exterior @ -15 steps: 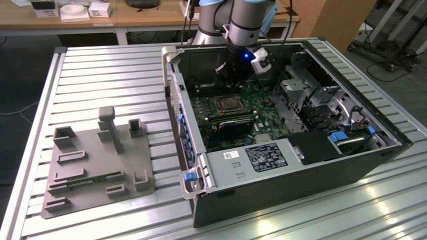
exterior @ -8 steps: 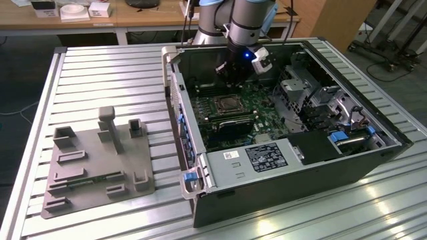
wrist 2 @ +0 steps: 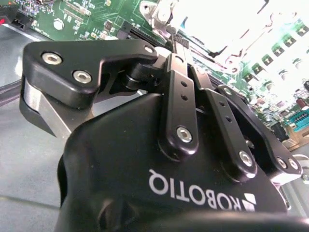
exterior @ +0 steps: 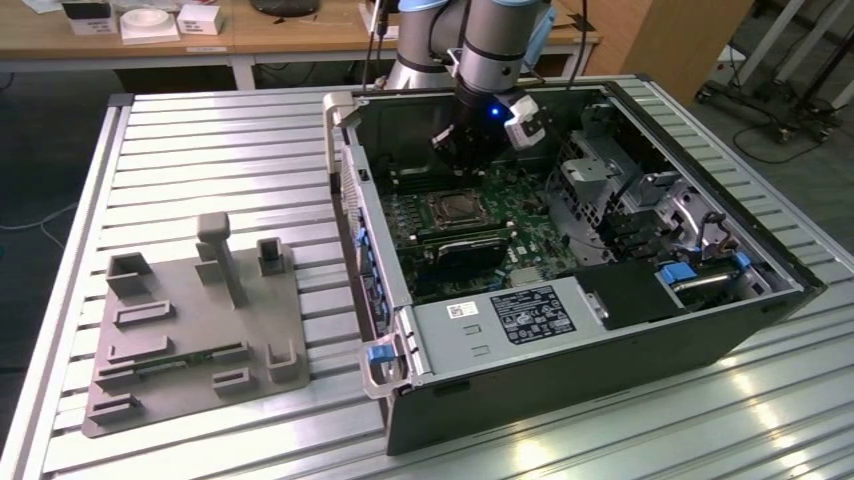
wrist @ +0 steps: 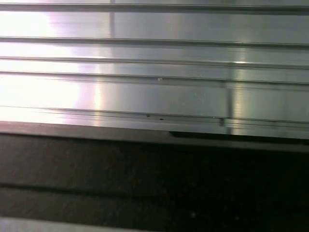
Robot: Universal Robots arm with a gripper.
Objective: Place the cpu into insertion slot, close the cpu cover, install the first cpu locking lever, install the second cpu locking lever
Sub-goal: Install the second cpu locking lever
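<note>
- Outside, in the exterior view, an open computer case (exterior: 574,300) lies on its side on a ribbed metal tabletop (exterior: 200,150), with the green motherboard (exterior: 514,215) facing up.
- The robot arm (exterior: 487,40) reaches down into the far end of the case, and its black pincer (exterior: 461,150) hangs above the board, just beyond the insertion slot (exterior: 455,209). From this view I cannot tell whether the pincer is spread or pressed together.
- The insertion slot sits near the middle of the board, a silvery square with a darker centre; whether the cpu lies in it I cannot tell.
- A grey power-supply box (exterior: 514,320) with a white label fills the near end of the case.
- To the exterior view's left, a grey fixture tray (exterior: 187,340) with raised blocks rests on the tabletop, well apart from the case.
- Behind, a wooden desk (exterior: 267,40) carries small white boxes (exterior: 147,22).
- In the second wrist view, the pincer's black body and linkage bars (wrist 2: 178,111) fill the foreground, with green circuit board (wrist 2: 91,19) and a glaring bright patch beyond; its fingertips are hidden.
- In the first wrist view, ribbed metal slats (wrist: 154,92) run above a dark edge (wrist: 154,183).
</note>
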